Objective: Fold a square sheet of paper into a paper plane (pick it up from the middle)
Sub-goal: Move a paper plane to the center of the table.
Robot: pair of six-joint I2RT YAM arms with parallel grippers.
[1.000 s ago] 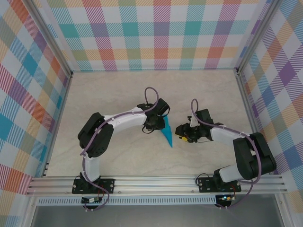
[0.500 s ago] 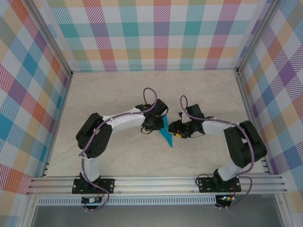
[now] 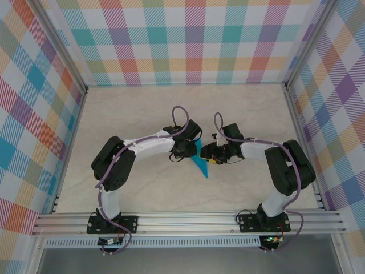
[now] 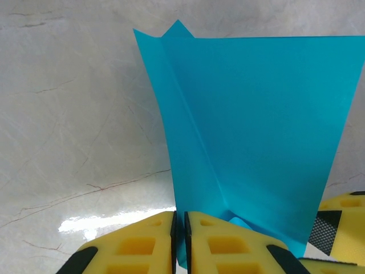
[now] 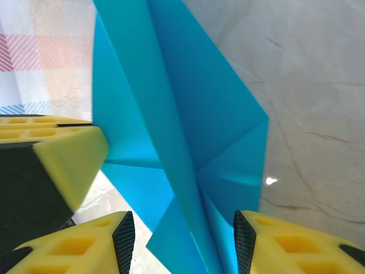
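The teal-blue sheet of paper [image 3: 201, 166] is folded into a narrow pointed dart shape, standing on edge between the two arms with its tip toward the near side. My left gripper [image 4: 180, 220] is shut on a folded layer of the paper [image 4: 256, 125], which rises as a broad creased panel. In the top view the left gripper [image 3: 193, 152] is at the paper's far left side. My right gripper [image 5: 183, 234] is open, its two pads on either side of the paper's [image 5: 188, 114] folded layers without pinching them. The right gripper [image 3: 209, 159] meets the paper from the right.
Beige marble-patterned tabletop [image 3: 142, 114] stretches all round. Plaid walls [image 3: 188, 40] close off the back and both sides, and an aluminium rail [image 3: 188, 222] runs along the near edge. A left yellow finger [image 5: 63, 160] is close beside the right jaws.
The right arm has swung left and its open jaws now straddle the paper. The left gripper keeps its hold in the same place.
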